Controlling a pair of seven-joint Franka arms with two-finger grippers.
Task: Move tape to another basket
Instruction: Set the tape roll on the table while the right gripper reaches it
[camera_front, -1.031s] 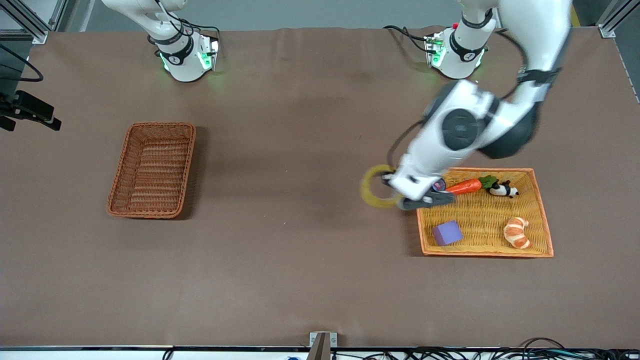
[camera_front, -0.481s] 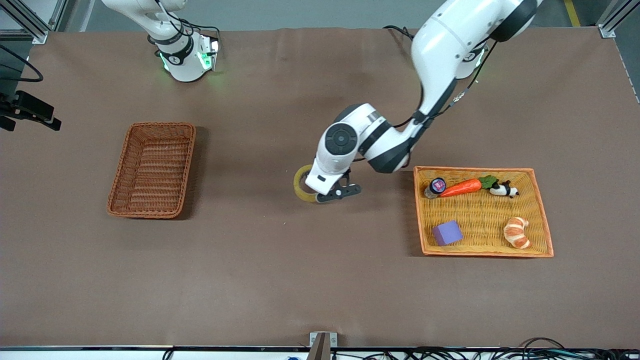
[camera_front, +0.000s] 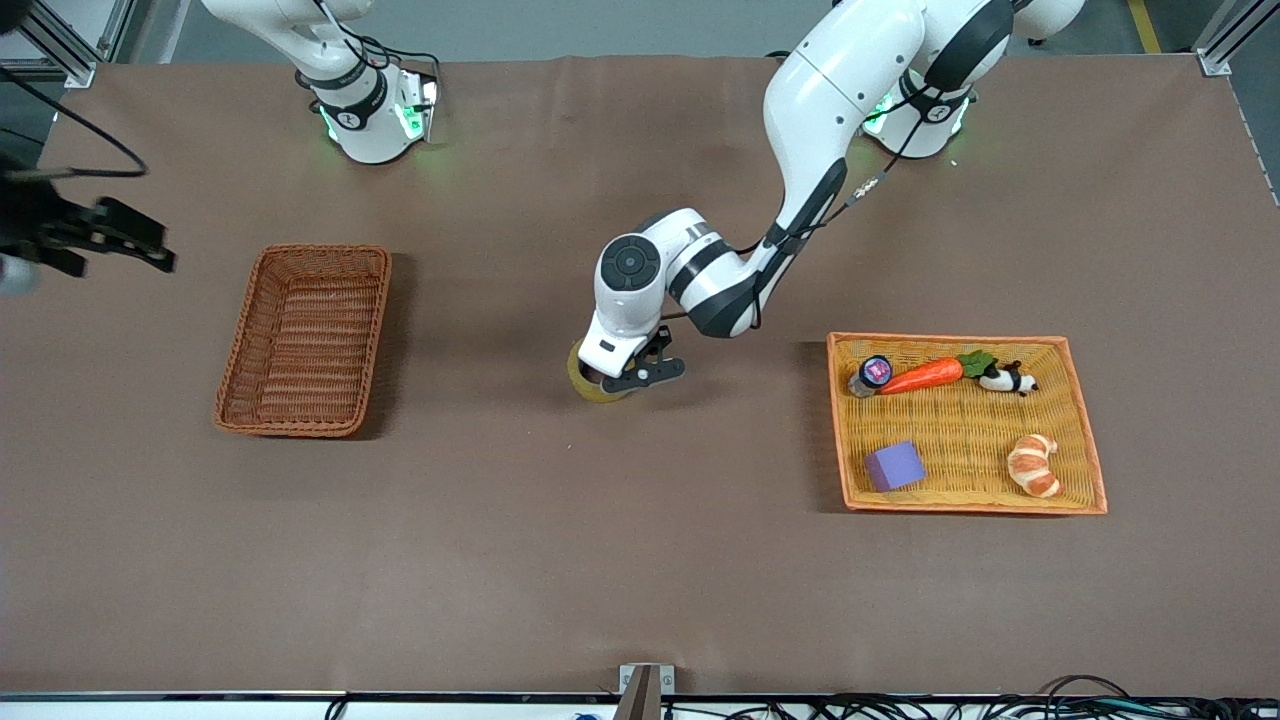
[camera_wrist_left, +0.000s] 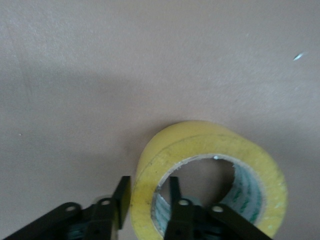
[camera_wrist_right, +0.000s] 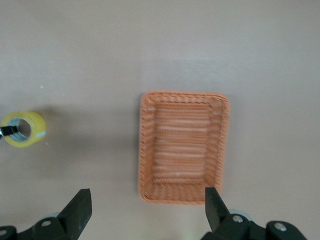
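The tape (camera_front: 582, 378), a yellowish ring, is set down on the bare middle of the table, between the two baskets. My left gripper (camera_front: 612, 383) is opening around its wall, one finger inside the ring and one outside, as the left wrist view shows for the gripper (camera_wrist_left: 147, 192) and the tape (camera_wrist_left: 200, 145). The narrow reddish-brown basket (camera_front: 305, 340) stands empty toward the right arm's end. My right gripper (camera_front: 100, 240) hangs high by that end, open and empty (camera_wrist_right: 147, 210). The right wrist view shows the basket (camera_wrist_right: 184, 147) and the tape (camera_wrist_right: 30, 120).
The wider yellow-orange basket (camera_front: 965, 340) stands toward the left arm's end. It holds a carrot (camera_front: 925, 373), a panda toy (camera_front: 1005, 379), a croissant (camera_front: 1033, 465), a purple cube (camera_front: 893, 465) and a small jar (camera_front: 872, 372).
My left gripper has carried the tape from beside the yellow-orange basket to the middle of the table, slowing in the last half second. My right gripper has shifted a little toward the narrow basket.
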